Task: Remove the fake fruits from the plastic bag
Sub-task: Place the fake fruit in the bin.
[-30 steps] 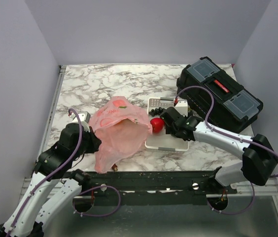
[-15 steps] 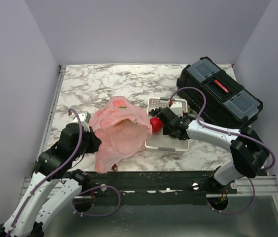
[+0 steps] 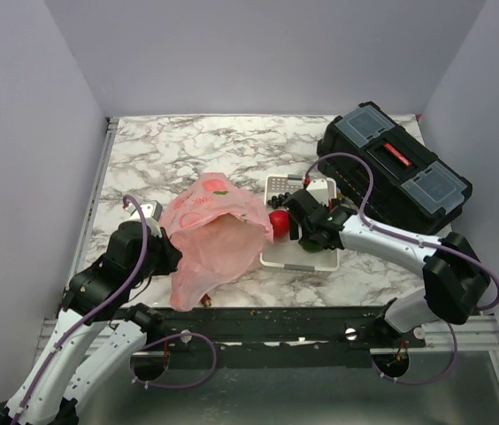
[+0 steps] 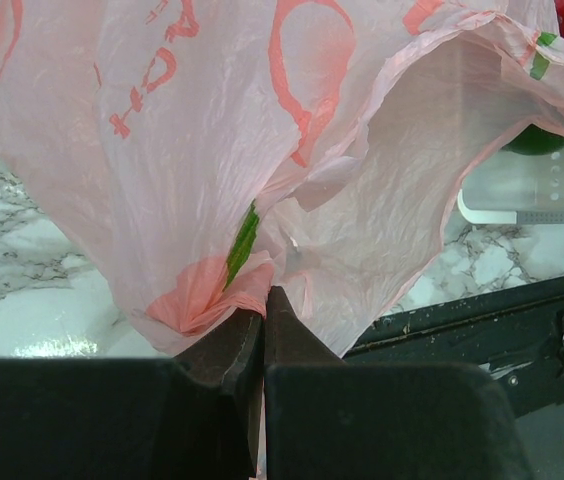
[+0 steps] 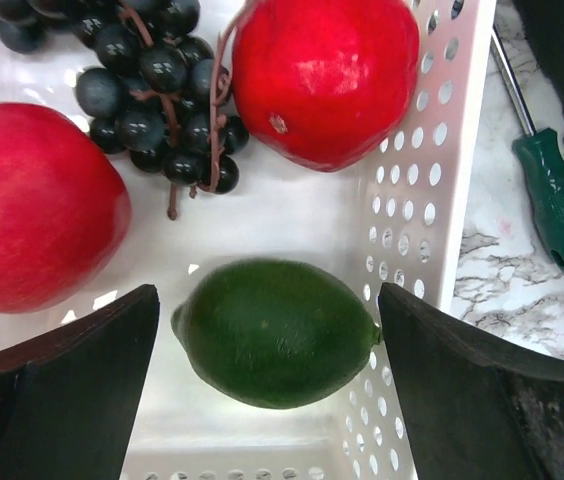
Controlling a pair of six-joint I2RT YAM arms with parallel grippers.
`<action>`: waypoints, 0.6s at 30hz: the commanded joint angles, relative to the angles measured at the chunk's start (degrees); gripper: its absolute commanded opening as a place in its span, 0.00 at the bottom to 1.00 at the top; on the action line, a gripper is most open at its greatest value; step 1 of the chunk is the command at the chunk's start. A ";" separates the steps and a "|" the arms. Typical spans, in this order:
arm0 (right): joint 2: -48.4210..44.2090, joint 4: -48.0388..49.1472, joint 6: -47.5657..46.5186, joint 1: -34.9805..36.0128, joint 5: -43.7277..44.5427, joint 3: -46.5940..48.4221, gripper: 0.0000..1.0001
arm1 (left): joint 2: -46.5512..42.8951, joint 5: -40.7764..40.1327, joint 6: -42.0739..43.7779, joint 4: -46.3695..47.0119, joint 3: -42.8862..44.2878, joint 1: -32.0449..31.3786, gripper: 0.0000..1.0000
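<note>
The bag (image 3: pixel 210 235) sits pinched in the left jaws, its thin film liable to slip or tear; in the tray (image 5: pixel 412 180), the lime (image 5: pixel 274 333) lies between the spread right jaws, which might knock it rolling.

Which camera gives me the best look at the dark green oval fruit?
Right wrist: the dark green oval fruit lies whole in the white tray, between the open fingers of the right gripper. Left wrist shows only a green sliver past the edge of the plastic bag. In top external that gripper covers nearly all of it.
</note>
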 commanded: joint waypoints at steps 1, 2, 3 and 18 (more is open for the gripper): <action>-3.83 -2.92 -0.71 -0.13 -1.19 3.66 0.92 | -0.86 0.74 -0.58 0.33 -0.31 0.21 0.00; -4.60 -3.42 -0.84 -0.13 -1.43 4.23 0.92 | -0.87 0.74 -0.58 0.54 -0.40 0.25 0.00; -5.51 -3.87 -1.12 -0.16 -1.69 4.86 0.92 | -0.96 0.74 -0.50 0.65 -0.40 0.25 0.00; -21.47 11.67 -4.46 0.44 -31.67 11.51 1.00 | -0.28 0.78 -0.45 0.77 -0.40 0.30 0.00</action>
